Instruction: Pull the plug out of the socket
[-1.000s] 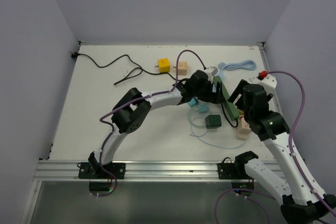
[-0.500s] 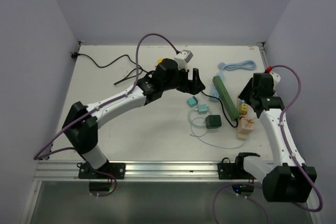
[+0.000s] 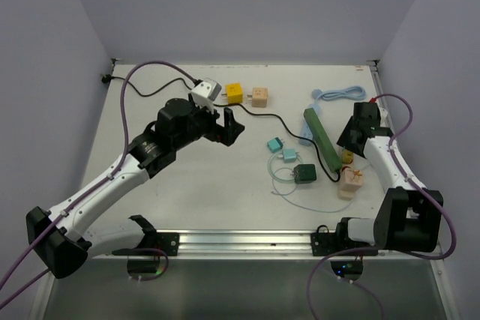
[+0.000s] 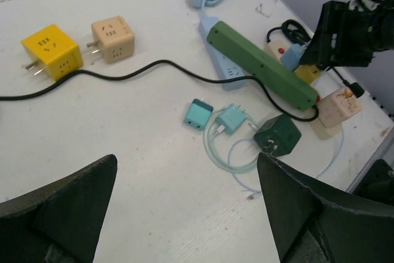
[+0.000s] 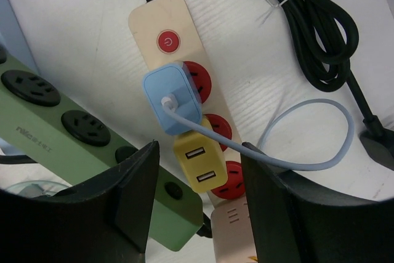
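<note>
The socket, a long dark green power strip (image 3: 319,139) (image 4: 261,69) (image 5: 55,130), lies at the right of the table, and the outlets that show are empty. Beside it lies a cream strip (image 5: 163,20) with red outlets. A blue plug (image 5: 172,100) and a yellow plug (image 5: 198,161) (image 3: 347,157) sit in this cream strip. My right gripper (image 5: 200,198) (image 3: 348,142) is open, its jaws standing either side of the yellow plug with a gap on each side. My left gripper (image 3: 227,127) (image 4: 188,214) is wide open over bare table left of the socket, holding nothing.
A yellow cube (image 3: 235,93) and a tan cube (image 3: 259,96) lie at the back. Two teal plugs (image 4: 200,114), a dark green cube (image 4: 277,135) and a pale cable loop lie in front of the socket. A coiled black cable (image 5: 314,23) lies by the cream strip.
My left arm has drawn back to the left, away from the socket, and its jaws have opened wider. My right gripper has come down towards the table and narrowed its jaws around the yellow plug.
</note>
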Action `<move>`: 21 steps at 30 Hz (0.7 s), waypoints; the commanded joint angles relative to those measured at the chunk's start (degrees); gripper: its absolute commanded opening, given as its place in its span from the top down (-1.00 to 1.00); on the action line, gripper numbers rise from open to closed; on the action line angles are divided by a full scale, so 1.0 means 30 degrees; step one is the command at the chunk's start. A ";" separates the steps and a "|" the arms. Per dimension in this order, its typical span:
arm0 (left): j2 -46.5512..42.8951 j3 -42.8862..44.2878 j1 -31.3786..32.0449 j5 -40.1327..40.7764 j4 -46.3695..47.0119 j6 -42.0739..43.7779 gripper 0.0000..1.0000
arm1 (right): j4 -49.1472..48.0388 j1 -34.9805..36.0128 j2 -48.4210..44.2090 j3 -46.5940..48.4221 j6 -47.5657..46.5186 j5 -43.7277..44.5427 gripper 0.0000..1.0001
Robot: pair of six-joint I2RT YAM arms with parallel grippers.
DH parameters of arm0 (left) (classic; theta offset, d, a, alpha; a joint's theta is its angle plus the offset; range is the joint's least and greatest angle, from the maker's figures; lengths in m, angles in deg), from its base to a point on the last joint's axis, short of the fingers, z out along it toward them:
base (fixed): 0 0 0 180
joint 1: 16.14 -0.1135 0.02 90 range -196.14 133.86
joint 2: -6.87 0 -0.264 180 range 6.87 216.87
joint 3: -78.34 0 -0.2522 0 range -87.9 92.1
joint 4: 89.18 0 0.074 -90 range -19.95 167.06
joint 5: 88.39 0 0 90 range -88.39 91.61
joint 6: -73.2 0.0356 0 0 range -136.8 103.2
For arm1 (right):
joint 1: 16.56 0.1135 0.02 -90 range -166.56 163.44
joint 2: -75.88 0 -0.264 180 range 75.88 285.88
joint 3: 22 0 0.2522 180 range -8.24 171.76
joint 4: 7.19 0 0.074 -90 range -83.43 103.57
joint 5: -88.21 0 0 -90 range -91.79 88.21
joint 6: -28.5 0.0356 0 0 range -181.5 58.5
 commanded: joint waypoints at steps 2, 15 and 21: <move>-0.0847 -0.1550 -0.0271 0.2314 -0.0729 0.2239 -0.99 | -0.0701 -0.0084 0.0792 -0.0060 -0.0590 -0.0245 -0.17; -0.2402 -0.2696 -0.0388 0.3754 -0.0407 0.2621 -0.99 | -0.1582 -0.0084 0.1820 -0.0238 -0.0942 -0.0538 0.49; -0.2344 -0.2725 -0.0388 0.3813 -0.0436 0.2621 -0.99 | -0.0674 -0.0055 0.1235 0.0933 -0.1292 0.0222 0.82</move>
